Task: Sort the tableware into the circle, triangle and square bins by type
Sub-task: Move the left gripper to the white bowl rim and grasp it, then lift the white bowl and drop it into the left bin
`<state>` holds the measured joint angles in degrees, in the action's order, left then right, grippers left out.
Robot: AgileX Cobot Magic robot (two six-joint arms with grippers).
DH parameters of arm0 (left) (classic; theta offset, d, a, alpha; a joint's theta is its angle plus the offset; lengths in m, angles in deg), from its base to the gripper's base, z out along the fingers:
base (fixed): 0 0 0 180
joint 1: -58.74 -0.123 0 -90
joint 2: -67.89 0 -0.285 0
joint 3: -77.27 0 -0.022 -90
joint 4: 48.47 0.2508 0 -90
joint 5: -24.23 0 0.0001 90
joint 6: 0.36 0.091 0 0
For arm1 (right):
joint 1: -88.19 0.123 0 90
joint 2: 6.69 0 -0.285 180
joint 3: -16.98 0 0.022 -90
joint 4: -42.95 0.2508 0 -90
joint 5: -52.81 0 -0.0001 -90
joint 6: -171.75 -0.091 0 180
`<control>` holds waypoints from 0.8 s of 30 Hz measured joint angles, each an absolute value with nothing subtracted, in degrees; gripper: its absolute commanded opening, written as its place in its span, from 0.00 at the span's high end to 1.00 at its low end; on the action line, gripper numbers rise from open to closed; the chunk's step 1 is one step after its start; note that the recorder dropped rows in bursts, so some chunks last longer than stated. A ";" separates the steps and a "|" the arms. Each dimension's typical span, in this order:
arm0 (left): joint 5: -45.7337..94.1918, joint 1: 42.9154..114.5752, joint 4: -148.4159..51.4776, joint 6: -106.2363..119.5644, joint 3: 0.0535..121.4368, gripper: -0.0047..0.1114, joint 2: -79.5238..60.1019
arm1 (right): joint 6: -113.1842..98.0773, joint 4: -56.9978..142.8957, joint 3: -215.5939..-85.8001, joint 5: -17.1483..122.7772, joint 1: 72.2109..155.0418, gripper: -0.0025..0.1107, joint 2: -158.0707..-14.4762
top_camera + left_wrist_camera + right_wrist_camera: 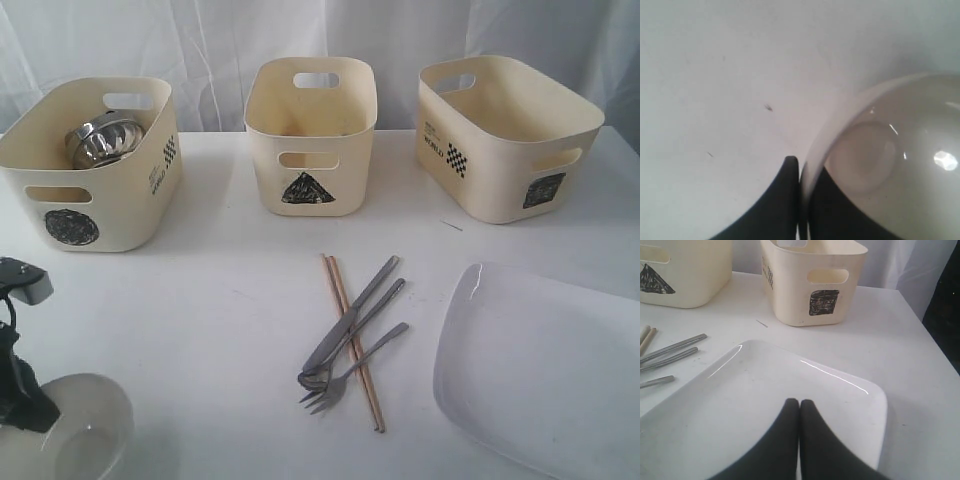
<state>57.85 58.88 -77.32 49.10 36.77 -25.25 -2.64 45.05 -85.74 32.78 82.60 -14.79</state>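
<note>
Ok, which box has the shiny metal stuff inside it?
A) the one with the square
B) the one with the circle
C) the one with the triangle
B: the shiny steel dishes sit inside the circle bin, the one at the left of the exterior view.

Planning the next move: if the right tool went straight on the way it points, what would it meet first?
Probably the white plate, just ahead of the shut right tool; depth is unclear.
</note>
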 measured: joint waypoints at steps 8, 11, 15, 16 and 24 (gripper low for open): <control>56.47 58.88 -72.61 40.58 52.90 0.96 -19.02 | -2.64 45.05 -85.74 32.78 82.60 0.98 -14.79; 42.38 58.88 -72.39 37.12 60.96 0.96 -15.19 | -2.64 45.05 -85.74 32.78 82.60 0.98 -14.79; 6.84 58.88 -77.01 31.86 63.75 0.96 -16.15 | -2.64 45.05 -85.74 32.78 82.60 0.98 -14.79; 0.63 58.88 -77.16 26.46 63.99 0.96 -18.43 | -2.64 45.05 -85.74 32.78 82.60 0.98 -14.79; -0.72 58.77 -50.33 2.59 67.04 0.87 -40.69 | -2.64 45.05 -85.74 32.78 82.60 0.98 -14.79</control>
